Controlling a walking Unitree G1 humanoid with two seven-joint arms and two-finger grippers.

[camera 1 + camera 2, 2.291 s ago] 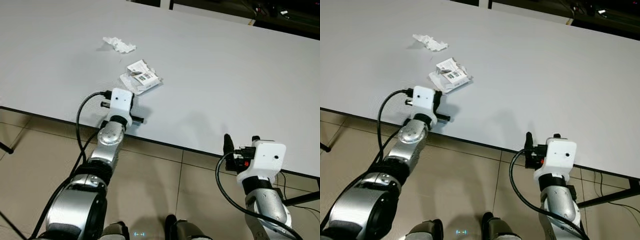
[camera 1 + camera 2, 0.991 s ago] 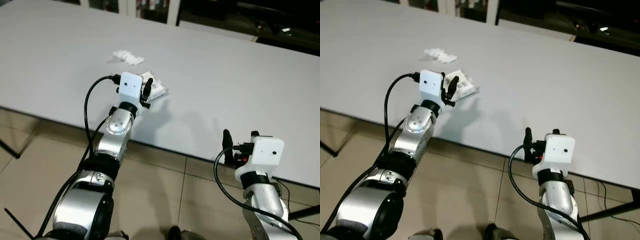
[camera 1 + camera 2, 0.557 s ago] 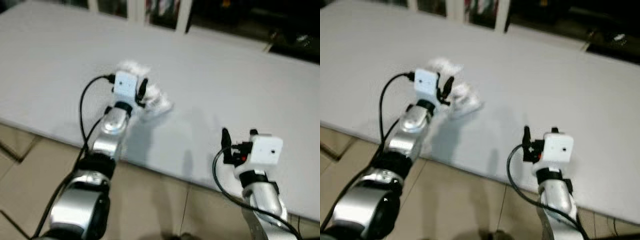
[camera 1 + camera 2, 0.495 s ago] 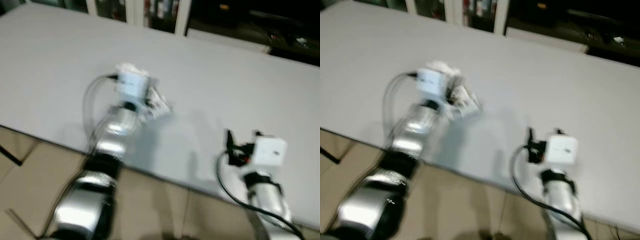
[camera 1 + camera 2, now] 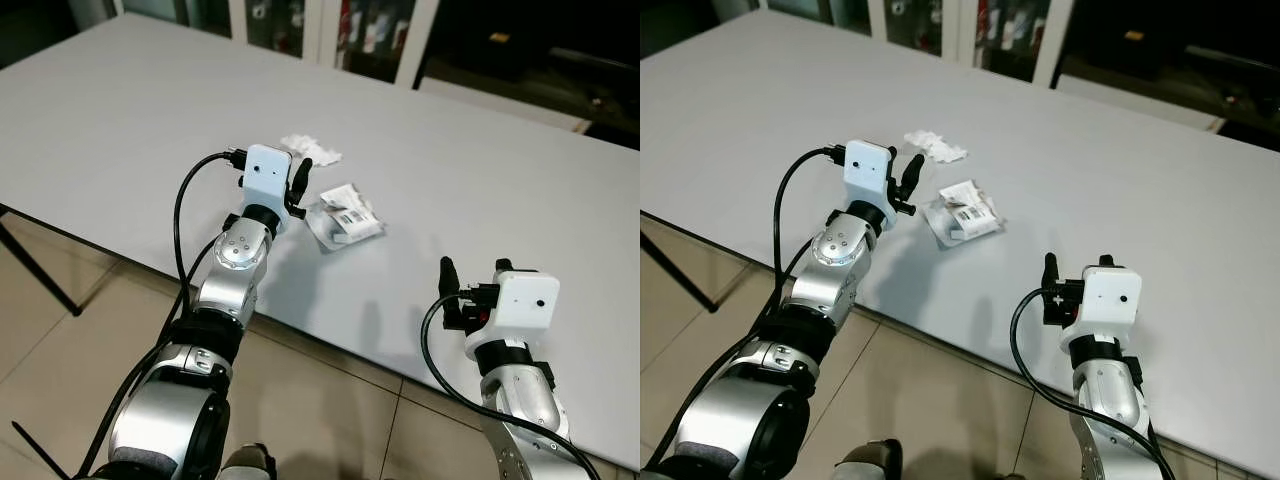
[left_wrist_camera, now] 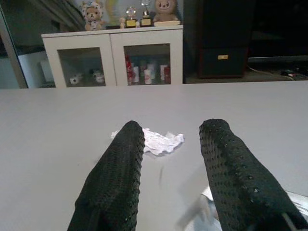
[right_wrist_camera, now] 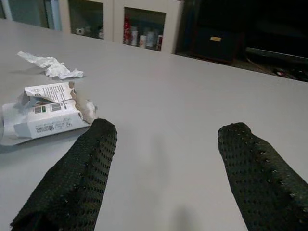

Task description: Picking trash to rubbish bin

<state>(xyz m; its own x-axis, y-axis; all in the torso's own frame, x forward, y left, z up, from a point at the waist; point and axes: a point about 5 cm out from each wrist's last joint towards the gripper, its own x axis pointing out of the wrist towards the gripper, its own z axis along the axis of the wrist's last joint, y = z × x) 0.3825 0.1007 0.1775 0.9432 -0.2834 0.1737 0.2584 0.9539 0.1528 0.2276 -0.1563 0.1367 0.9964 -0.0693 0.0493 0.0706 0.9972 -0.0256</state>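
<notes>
I see my two silver arms with round joints. Each wrist carries a white square box, and a black cable loops from it. My fingers (image 6: 113,185) are black, with small dots on the surface.

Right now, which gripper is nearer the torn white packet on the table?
Left. The left gripper hangs open just beside the torn packet, not touching it. The right gripper, also open, sits at the table's near edge, well apart from it.
</notes>
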